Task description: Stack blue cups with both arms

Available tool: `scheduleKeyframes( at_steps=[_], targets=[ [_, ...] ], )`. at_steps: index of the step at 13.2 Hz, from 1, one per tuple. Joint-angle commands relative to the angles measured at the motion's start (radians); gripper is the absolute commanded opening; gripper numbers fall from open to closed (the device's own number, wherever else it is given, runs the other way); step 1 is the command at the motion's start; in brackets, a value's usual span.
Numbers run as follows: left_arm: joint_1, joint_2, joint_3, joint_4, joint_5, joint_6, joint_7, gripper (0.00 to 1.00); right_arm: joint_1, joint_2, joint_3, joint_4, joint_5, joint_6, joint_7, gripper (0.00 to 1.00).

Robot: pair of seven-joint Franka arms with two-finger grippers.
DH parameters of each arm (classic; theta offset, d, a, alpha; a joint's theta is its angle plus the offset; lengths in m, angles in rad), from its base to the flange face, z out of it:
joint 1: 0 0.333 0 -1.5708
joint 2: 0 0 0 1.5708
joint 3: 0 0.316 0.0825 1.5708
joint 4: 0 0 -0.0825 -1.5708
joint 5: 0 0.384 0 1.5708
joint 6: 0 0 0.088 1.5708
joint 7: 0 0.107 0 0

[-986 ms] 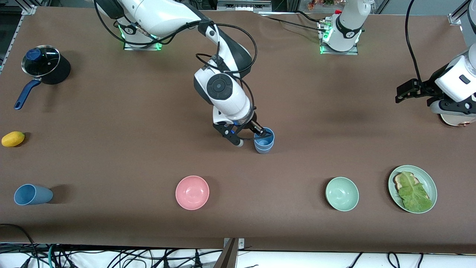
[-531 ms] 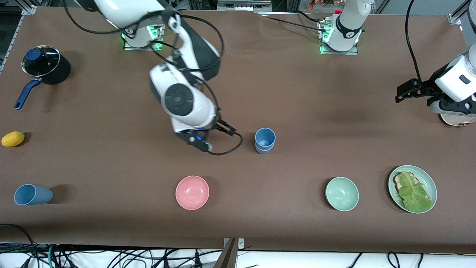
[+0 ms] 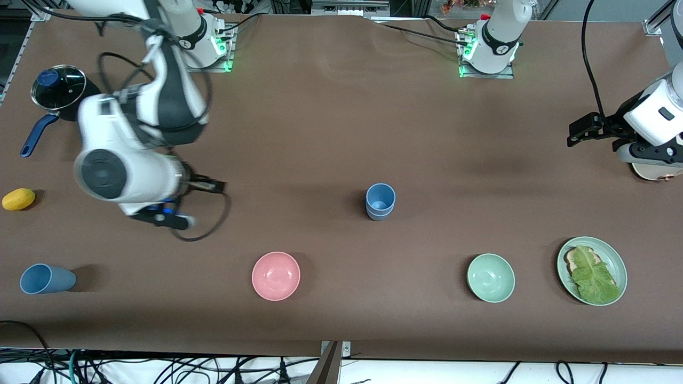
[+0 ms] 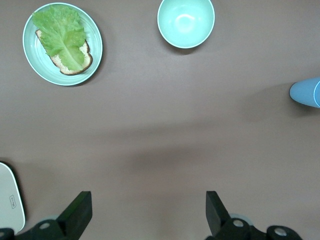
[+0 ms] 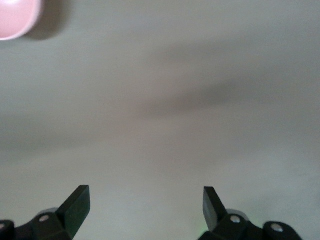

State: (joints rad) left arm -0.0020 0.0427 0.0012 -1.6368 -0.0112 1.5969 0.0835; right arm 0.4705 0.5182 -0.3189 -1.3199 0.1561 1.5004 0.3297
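Note:
Two blue cups [image 3: 380, 201] stand nested upright at mid-table; their edge also shows in the left wrist view [image 4: 306, 93]. A third blue cup [image 3: 47, 279] lies on its side near the front edge at the right arm's end. My right gripper [image 3: 193, 205] is open and empty, in the air over bare table between the stack and that lying cup; its own view [image 5: 145, 207] shows only tabletop between the fingers. My left gripper [image 3: 586, 129] is open and empty [image 4: 148, 210], waiting over the left arm's end of the table.
A pink bowl [image 3: 276, 276] [image 5: 15, 17], a pale green bowl [image 3: 491, 278] [image 4: 186, 22] and a green plate with toast and lettuce [image 3: 614, 261] [image 4: 94, 37] line the front. A lidded pot [image 3: 58, 88] and a yellow fruit [image 3: 18, 199] sit at the right arm's end.
My right gripper let go of the upper cup on the stack and swung away toward the right arm's end of the table. The stack stays put. The left arm has not moved.

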Motion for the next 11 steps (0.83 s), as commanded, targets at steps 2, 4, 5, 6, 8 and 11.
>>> scheduleKeyframes(
  at_steps=[2, 4, 5, 6, 8, 11],
  targets=[
    [0.000, -0.006, 0.002, 0.011, -0.012, -0.020, 0.001, 1.00, 0.016, -0.059, -0.141, -0.071, -0.001, 0.006, -0.242, 1.00],
    [0.000, -0.006, 0.003, 0.011, -0.012, -0.025, 0.001, 1.00, 0.023, -0.092, -0.160, -0.079, -0.009, -0.002, -0.235, 1.00],
    [0.000, -0.006, 0.002, 0.011, -0.013, -0.026, 0.001, 1.00, -0.004, -0.143, -0.119, -0.094, -0.026, 0.001, -0.216, 1.00],
    [0.000, -0.006, 0.003, 0.011, -0.013, -0.026, 0.001, 1.00, -0.089, -0.205, -0.012, -0.139, -0.049, 0.024, -0.216, 1.00],
    [0.000, -0.006, 0.002, 0.011, -0.013, -0.026, 0.001, 1.00, -0.165, -0.327, 0.127, -0.243, -0.162, 0.055, -0.183, 1.00],
    [0.000, -0.006, 0.003, 0.011, -0.013, -0.026, 0.002, 1.00, -0.332, -0.495, 0.297, -0.415, -0.179, 0.112, -0.146, 1.00]
  ],
)
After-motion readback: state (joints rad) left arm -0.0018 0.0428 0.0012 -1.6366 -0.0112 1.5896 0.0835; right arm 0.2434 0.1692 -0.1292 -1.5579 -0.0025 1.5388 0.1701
